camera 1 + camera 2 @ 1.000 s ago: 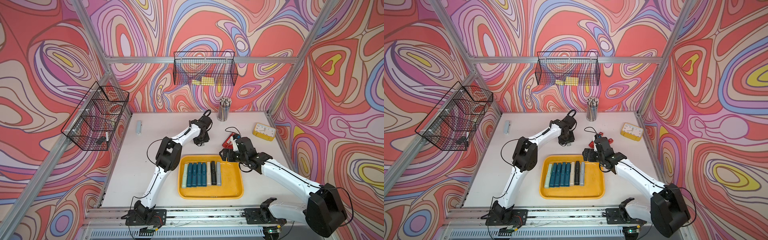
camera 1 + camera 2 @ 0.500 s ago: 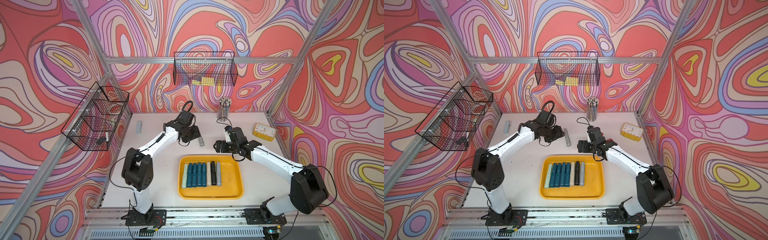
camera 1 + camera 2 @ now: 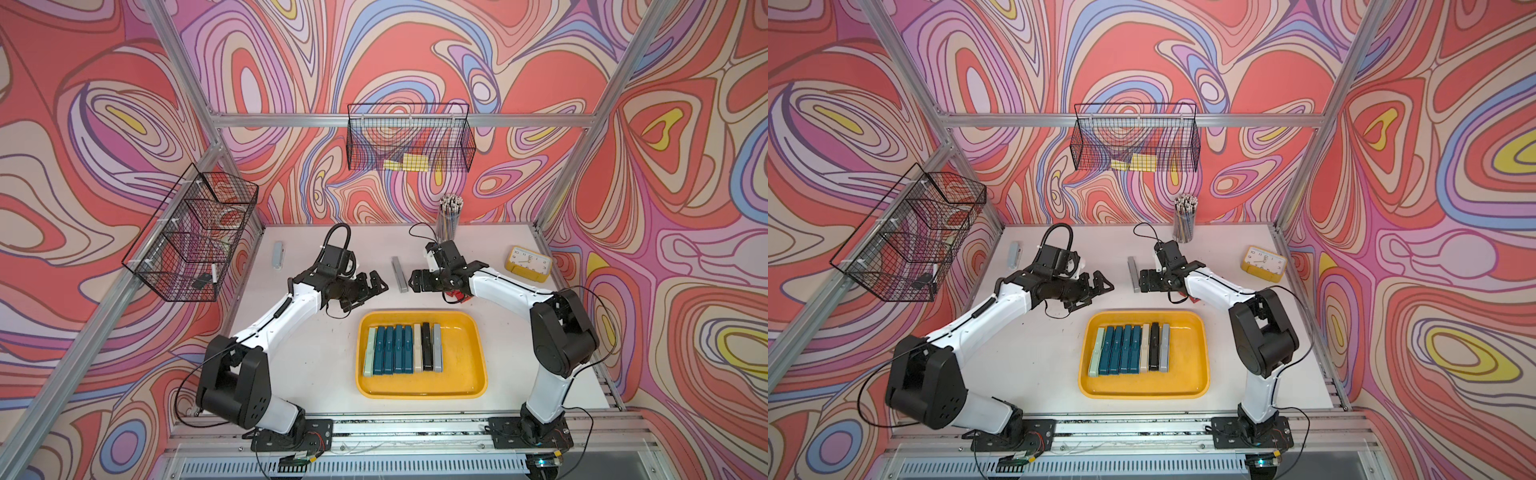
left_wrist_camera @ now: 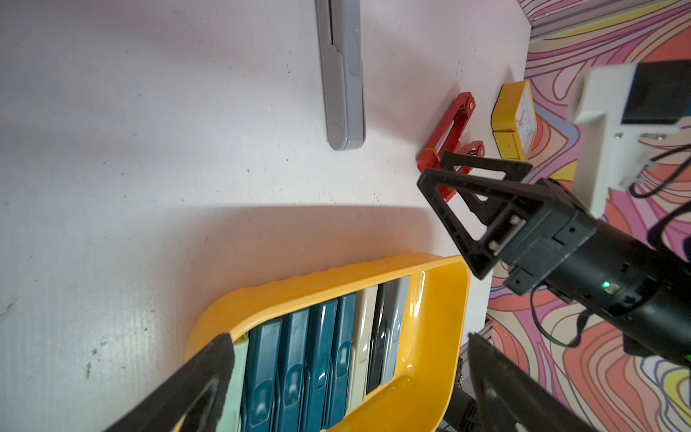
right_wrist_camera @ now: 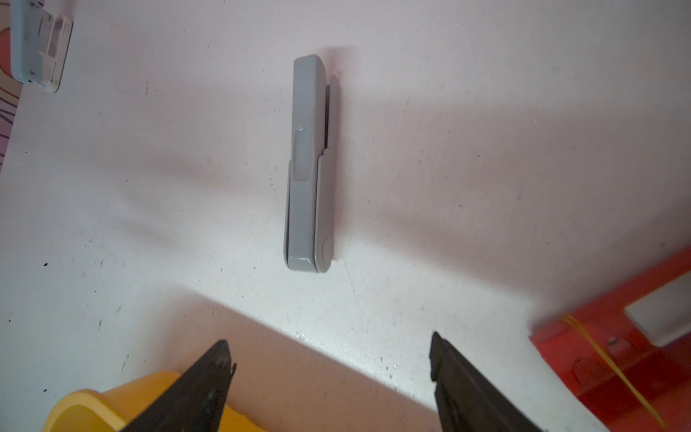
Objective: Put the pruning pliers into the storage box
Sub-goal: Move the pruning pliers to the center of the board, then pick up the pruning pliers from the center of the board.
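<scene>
The storage box, a yellow tray [image 3: 419, 390] [image 3: 1142, 392] [image 4: 441, 318] [image 5: 86, 407], holds several pruning pliers [image 3: 401, 349] [image 3: 1129, 349] [image 4: 318, 355] side by side. One grey pliers [image 3: 400, 274] [image 3: 1133, 274] [image 4: 344, 74] [image 5: 308, 168] lies on the table behind the tray. My left gripper [image 3: 372, 291] [image 3: 1096, 293] [image 4: 347, 340] stands open and empty to its left. My right gripper [image 3: 415, 281] [image 3: 1143, 281] [image 4: 433, 168] [image 5: 329, 342] is open just right of it, not touching. Red pliers [image 3: 457, 296] [image 3: 1187, 297] [image 4: 448, 131] [image 5: 617, 336] lie partly under the right arm. Another grey pliers [image 3: 277, 255] [image 3: 1014, 253] [image 5: 37, 41] lies far back left.
A yellow clock [image 3: 528, 264] [image 3: 1264, 264] [image 4: 512, 119] sits at the back right. A cup of pencils [image 3: 449, 216] [image 3: 1183, 220] stands at the back wall. Black wire baskets [image 3: 409, 141] [image 3: 191, 241] hang on the back and left walls.
My left gripper opened, left the grey pliers on the table and drew back to the left. My right gripper swung left from the red pliers toward the grey one.
</scene>
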You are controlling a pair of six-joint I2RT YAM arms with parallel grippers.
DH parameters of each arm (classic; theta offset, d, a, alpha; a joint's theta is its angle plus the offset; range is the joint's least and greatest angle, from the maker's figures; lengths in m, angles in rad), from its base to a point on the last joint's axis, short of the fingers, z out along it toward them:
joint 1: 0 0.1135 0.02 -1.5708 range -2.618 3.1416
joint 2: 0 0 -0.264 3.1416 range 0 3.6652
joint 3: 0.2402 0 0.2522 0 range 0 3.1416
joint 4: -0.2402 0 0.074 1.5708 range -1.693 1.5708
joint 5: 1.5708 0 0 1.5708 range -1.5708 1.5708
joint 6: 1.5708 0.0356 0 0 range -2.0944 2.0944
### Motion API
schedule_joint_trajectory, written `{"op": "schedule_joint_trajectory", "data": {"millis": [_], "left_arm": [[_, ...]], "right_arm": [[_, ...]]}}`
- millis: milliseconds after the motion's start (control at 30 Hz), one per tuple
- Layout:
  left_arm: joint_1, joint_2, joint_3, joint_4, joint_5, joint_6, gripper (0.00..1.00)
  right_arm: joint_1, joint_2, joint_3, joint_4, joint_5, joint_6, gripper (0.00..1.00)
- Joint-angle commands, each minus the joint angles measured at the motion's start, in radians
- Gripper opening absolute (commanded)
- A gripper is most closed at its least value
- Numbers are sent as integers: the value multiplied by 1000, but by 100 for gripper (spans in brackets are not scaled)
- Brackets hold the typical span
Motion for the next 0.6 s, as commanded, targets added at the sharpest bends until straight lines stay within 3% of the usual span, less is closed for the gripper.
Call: {"op": "schedule_joint_trajectory", "data": {"millis": [0,567], "left_arm": [[19,-45,-45,47,61,17,99],[140,-216,-176,-46,130,62,99]], "right_arm": [[18,49,51,0,29,-19,84],[58,265,263,-58,89,-68,84]]}}
